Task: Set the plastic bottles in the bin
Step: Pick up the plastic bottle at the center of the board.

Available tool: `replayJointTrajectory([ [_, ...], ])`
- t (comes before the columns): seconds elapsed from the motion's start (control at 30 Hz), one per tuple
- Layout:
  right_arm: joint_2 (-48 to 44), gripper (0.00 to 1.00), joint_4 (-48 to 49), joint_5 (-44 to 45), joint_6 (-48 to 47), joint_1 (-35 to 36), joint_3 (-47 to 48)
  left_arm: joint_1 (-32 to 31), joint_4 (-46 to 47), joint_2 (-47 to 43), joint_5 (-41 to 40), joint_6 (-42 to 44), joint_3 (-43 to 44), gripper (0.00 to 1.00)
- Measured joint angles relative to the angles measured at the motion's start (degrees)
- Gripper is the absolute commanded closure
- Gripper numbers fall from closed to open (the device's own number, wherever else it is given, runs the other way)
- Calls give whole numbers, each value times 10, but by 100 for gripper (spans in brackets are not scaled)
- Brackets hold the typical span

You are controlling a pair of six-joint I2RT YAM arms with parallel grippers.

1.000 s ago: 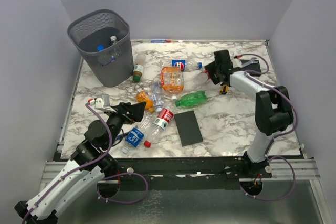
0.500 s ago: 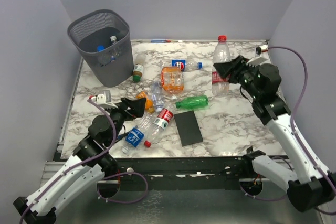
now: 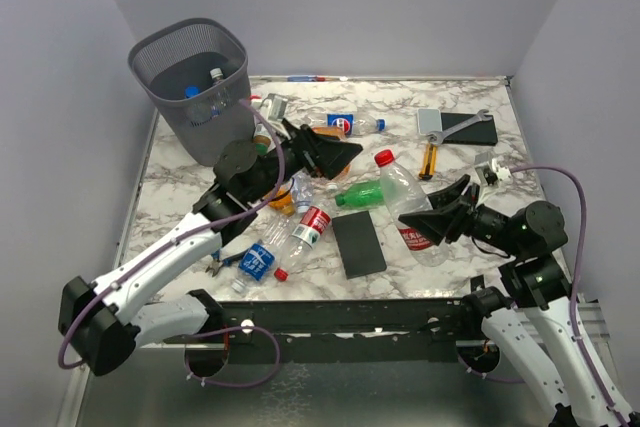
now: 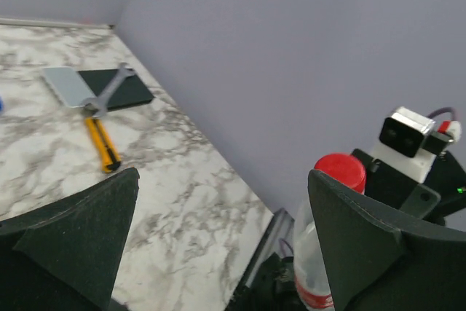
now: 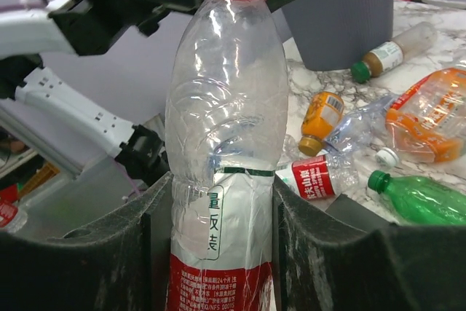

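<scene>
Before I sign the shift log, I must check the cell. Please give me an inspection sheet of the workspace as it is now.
Surface: marble-pattern table, no spill seen.
Job's things: mesh bin upright, far left, bottles inside; green bottle, red-label bottle, blue-label bottle lying loose.
Clutter: black slab, wrench, yellow-handled utility knife.
Hands: left hand open, empty, raised over mid-table; right hand shut on clear red-capped bottle.
Cables: purple cables loop beside both arms.
Surroundings: plain grey walls; nothing else seen.
</scene>
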Motion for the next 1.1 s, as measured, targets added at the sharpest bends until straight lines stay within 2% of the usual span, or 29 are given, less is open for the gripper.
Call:
replayJointTrajectory([
  [0.17,-3,57,0,-31,-5,0,-1,-10,60,97,88,-47,68,1],
  [0.27,-5,58,3,-37,-5,0,-5,-33,82,119,113,-59,84,1],
  [0.37,-5,59,16,-38,-3,0,-11,-56,95,125,127,-59,94,5],
  [0.67,-3,60,56,-38,18,0,-16,-76,114,126,144,-51,97,39],
  [0.87,7,60,73,-38,30,0,-18,-79,115,124,144,-47,92,51],
  [0.97,13,57,77,-38,32,0,-18,-79,116,124,144,-45,91,62],
  [1.03,14,51,78,-38,32,0,-18,-80,115,124,144,-43,91,75],
  [1.07,14,44,79,-37,32,0,-18,-80,115,124,144,-44,91,84],
  [1.1,14,33,79,-38,31,0,-18,-80,116,124,144,-44,91,94],
])
